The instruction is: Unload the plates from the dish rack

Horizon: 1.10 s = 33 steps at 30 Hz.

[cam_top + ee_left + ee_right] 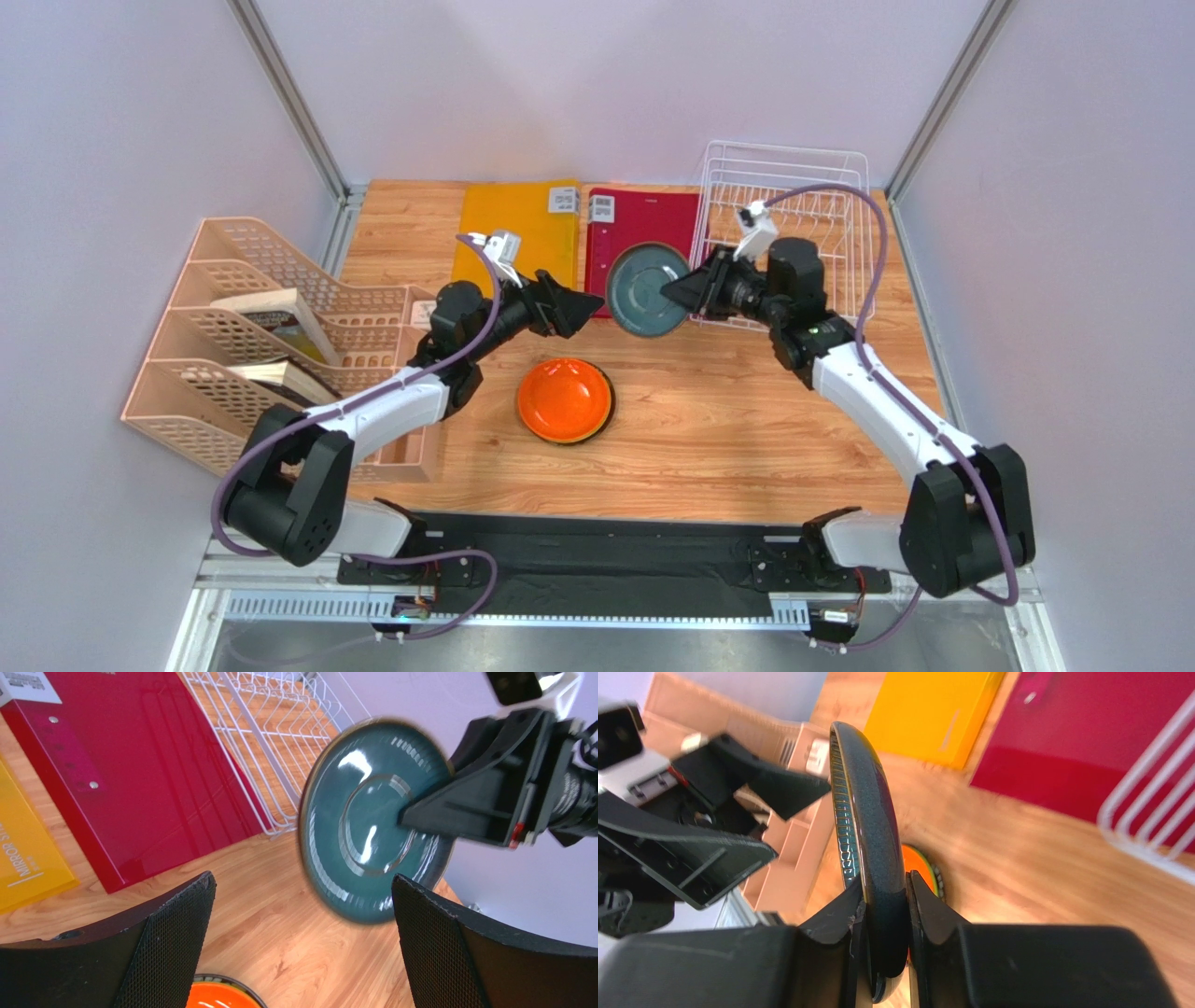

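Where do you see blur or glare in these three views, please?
Left wrist: the grey-teal plate has a smeared rim and white glare on its face. Right wrist: the table and dish rack look streaked, while the plate's edge is sharp. Top external: evenly lit, sharp throughout.

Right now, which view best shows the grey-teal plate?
Left wrist: the grey-teal plate appears large and face-on, the right fingers gripping it. Top external shows the plate small, from above. Right wrist shows only its edge.
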{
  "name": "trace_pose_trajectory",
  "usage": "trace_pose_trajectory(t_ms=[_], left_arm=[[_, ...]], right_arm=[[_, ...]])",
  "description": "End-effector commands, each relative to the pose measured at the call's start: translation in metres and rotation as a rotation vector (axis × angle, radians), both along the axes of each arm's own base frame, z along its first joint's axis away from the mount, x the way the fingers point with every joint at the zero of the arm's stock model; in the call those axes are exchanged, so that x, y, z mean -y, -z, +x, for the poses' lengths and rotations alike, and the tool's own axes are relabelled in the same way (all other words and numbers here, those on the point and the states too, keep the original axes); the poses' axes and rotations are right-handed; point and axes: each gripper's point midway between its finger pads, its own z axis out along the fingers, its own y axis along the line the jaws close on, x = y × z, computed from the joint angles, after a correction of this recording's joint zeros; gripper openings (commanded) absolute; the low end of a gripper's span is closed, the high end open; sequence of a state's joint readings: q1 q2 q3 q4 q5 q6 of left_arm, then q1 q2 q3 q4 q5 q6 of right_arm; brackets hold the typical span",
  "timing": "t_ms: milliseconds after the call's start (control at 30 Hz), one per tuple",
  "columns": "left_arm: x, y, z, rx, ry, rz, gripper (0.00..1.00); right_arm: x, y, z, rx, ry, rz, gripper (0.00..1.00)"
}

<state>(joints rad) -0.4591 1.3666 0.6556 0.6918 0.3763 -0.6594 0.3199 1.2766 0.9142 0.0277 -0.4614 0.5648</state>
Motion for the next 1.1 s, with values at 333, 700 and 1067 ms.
trace_pose_trajectory(t_ms=[333,700,1067], left_arm=[[0.009,-0.011,0.015,0.026,-0.004,-0.109,0.99],[0.003,0.004,-0.002,-0.022,0.002,-0.177,0.68],[0.001,0.018,-0.004,-0.068,-0.01,-0.174,0.0]], right_arm=[[-0.088,-0.037,-0.013,0.11,-0.263,0.164,0.0],[-0.091,-0.007,0.007,0.075,-0.237,0.141,0.0],[-0.083,-0.003,0.015,0.076,-0.221,0.133,0.0]])
